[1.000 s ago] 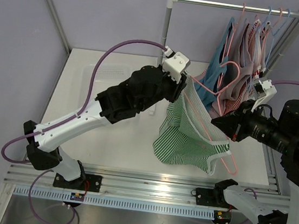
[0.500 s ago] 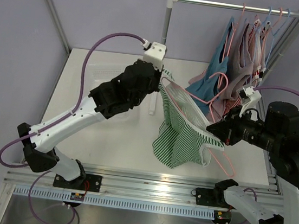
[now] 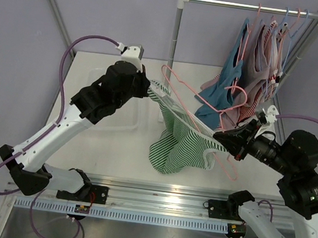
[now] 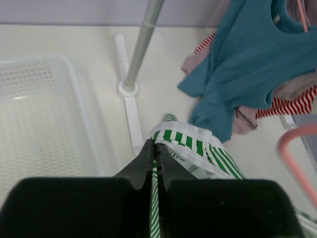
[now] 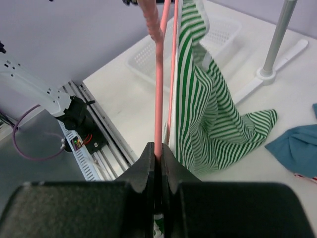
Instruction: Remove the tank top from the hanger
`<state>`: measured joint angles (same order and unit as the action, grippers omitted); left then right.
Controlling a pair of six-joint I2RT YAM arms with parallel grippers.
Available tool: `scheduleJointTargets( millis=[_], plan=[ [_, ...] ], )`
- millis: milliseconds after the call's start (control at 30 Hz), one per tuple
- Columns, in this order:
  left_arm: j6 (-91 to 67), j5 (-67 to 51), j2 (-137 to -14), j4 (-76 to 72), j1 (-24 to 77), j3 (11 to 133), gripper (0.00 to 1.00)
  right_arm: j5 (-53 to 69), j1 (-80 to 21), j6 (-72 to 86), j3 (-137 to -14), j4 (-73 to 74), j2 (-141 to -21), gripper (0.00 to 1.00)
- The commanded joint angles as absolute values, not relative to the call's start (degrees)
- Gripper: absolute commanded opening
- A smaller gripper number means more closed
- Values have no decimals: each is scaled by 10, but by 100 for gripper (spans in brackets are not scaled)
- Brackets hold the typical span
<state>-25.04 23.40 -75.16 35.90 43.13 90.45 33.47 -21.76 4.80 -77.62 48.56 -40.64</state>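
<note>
A green-and-white striped tank top [image 3: 178, 147] hangs stretched between my two arms over the table. My left gripper [image 3: 149, 89] is shut on its white-edged shoulder strap [image 4: 188, 139], and the jaws [image 4: 154, 144] pinch the fabric flat. My right gripper [image 3: 219, 139] is shut on the pink hanger [image 3: 190, 97], whose bar [image 5: 158, 74] rises straight out of the jaws [image 5: 159, 148]. The striped cloth [image 5: 213, 119] drapes beside that bar. The hanger's hook points up and right, free of the rail.
A clothes rack [image 3: 248, 7] at the back right carries several more tops on hangers [image 3: 259, 56]. Its post [image 3: 174, 39] and foot [image 4: 128, 89] stand mid-table. A white mesh basket [image 4: 39, 124] lies at the left. A blue top [image 4: 247, 64] hangs low nearby.
My left gripper shut on the strap and pulled it left, away from the hanger. The tank top stretched out, and the right arm with the hanger shifted lower.
</note>
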Motion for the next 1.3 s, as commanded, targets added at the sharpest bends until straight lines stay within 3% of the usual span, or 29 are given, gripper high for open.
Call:
scheduleJointTargets(
  millis=[0, 67, 167, 333, 400, 467, 567, 633, 733, 767, 867, 967, 1033, 1267],
  plan=[
    [-276, 117, -680, 305, 414, 854, 0, 342, -219, 117, -695, 255, -358, 0],
    [-277, 6, -653, 245, 419, 799, 0, 345, -220, 181, -636, 160, -346, 0],
    [-261, -69, -613, 186, 467, 743, 0, 317, -219, 261, -584, -26, -353, 0],
    [-216, -103, -583, 164, 553, 667, 0, 230, -219, 332, -525, -263, -377, 0],
    [-224, -53, -575, 189, 555, 636, 0, 176, -220, 332, -508, -314, -377, 0],
    [-232, 34, -576, 220, 554, 626, 0, 115, -220, 288, -566, -209, -385, 0],
    [-238, 90, -582, 274, 554, 623, 0, 31, -219, 235, -673, 106, -427, 0],
    [-238, 96, -583, 280, 553, 624, 0, -33, -219, 221, -722, 192, -458, 0],
    [-235, 96, -582, 282, 554, 629, 11, -74, -220, 215, -778, 316, -500, 0],
    [-234, 94, -582, 286, 554, 633, 29, -76, -220, 214, -793, 361, -511, 0],
    [-229, 96, -577, 306, 554, 656, 60, -82, -219, 196, -858, 412, -558, 0],
    [-229, 108, -562, 328, 555, 670, 79, -97, -219, 169, -939, 482, -621, 0],
    [-230, 117, -543, 339, 555, 670, 97, -96, -219, 150, -988, 489, -663, 0],
    [-226, 173, -502, 409, 555, 675, 99, -81, -219, 111, -1155, 505, -810, 0]
  ],
)
